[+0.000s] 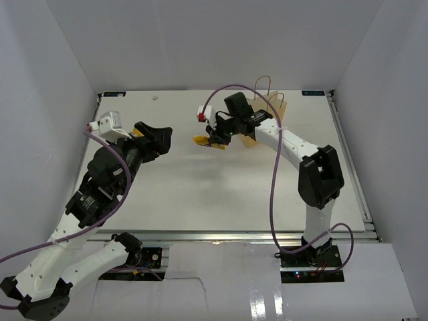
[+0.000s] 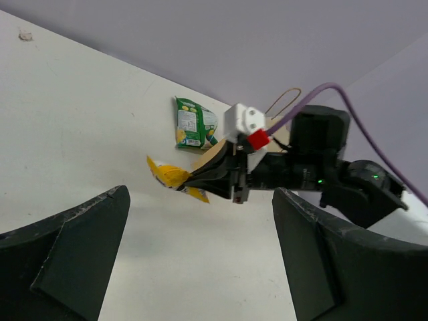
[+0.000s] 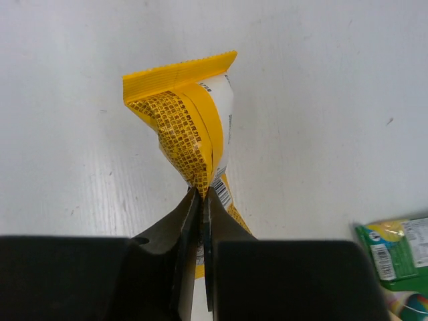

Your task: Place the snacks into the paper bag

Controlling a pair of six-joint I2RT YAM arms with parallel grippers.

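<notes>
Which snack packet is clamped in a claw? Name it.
The yellow plastic-wrapped packet, pinched in the right claw; the green rectangular pouch lies free of any claw.

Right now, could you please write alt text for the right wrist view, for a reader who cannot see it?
The right tool, shut, pinches a twisted yellow packet over a white table. A green pouch lies at the lower right edge of the view.
</notes>
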